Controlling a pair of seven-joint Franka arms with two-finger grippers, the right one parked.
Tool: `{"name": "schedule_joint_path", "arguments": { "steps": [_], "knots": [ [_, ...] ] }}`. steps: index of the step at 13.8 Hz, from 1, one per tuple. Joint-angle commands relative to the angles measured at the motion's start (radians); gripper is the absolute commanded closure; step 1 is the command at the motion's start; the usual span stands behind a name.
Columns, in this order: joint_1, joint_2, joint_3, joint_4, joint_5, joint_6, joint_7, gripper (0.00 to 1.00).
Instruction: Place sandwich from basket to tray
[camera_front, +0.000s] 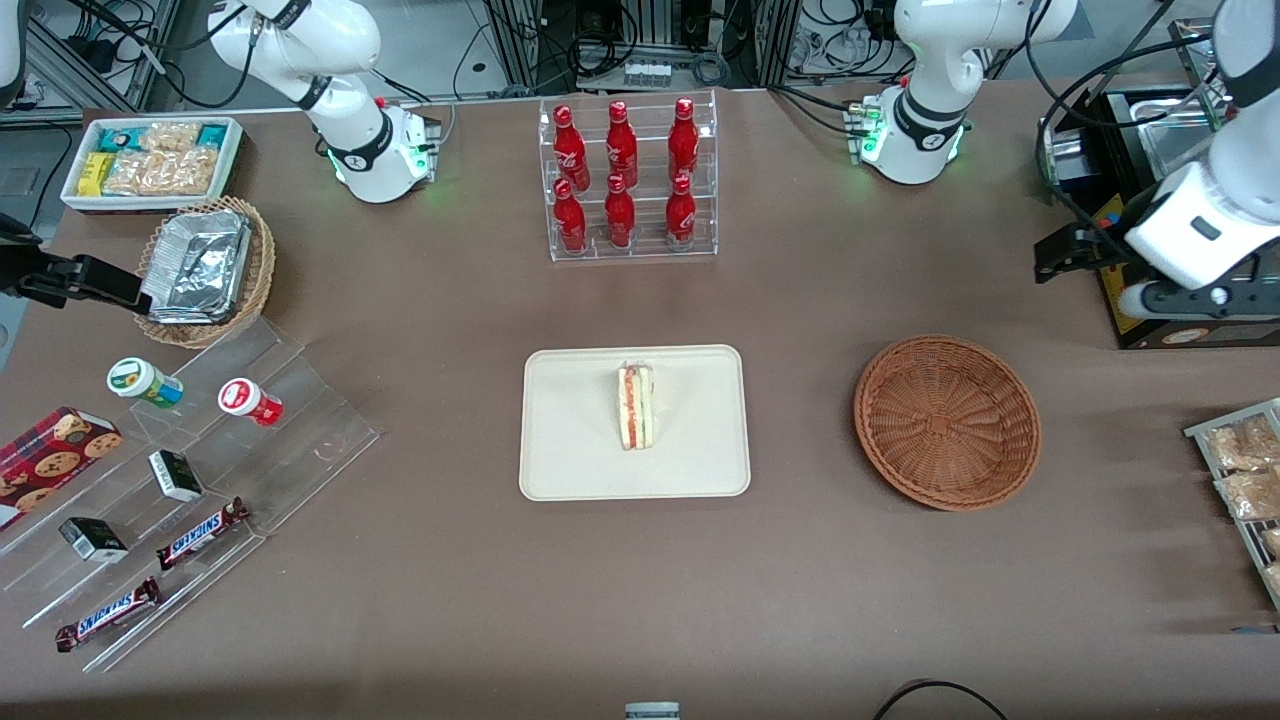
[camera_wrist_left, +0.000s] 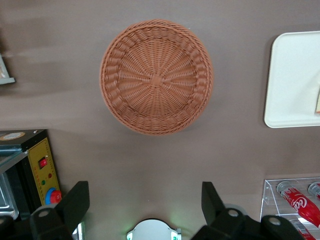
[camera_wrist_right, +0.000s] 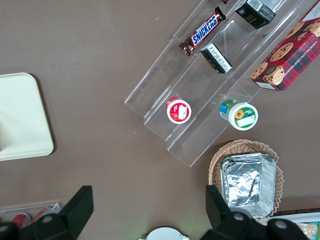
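Observation:
The sandwich (camera_front: 635, 407), a pale wedge with a red and green stripe, lies on its side in the middle of the cream tray (camera_front: 570, 440). Beside the tray, toward the working arm's end of the table, the reddish-brown wicker basket (camera_front: 946, 421) stands with nothing in it. My gripper (camera_front: 1052, 262) hangs high above the table, farther from the front camera than the basket. In the left wrist view it (camera_wrist_left: 145, 192) is open with nothing between its fingers, looking down on the basket (camera_wrist_left: 156, 77) and the rim of the tray (camera_wrist_left: 292, 75).
A clear rack of red bottles (camera_front: 628, 180) stands farther back than the tray. A black appliance (camera_front: 1150, 200) and a rack of snack packets (camera_front: 1240, 470) sit at the working arm's end. Stepped acrylic shelves (camera_front: 190, 470), a foil-tray basket (camera_front: 205, 270) and a white bin (camera_front: 150, 160) occupy the parked arm's end.

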Motion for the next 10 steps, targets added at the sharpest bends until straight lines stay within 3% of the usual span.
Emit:
{"name": "schedule_joint_path", "arguments": {
  "steps": [1,10],
  "knots": [
    [-0.001,-0.060,0.024,-0.059,-0.015,0.003,0.020,0.01],
    [-0.003,-0.046,0.073,-0.024,-0.004,-0.021,0.029,0.01]
  ]
}}
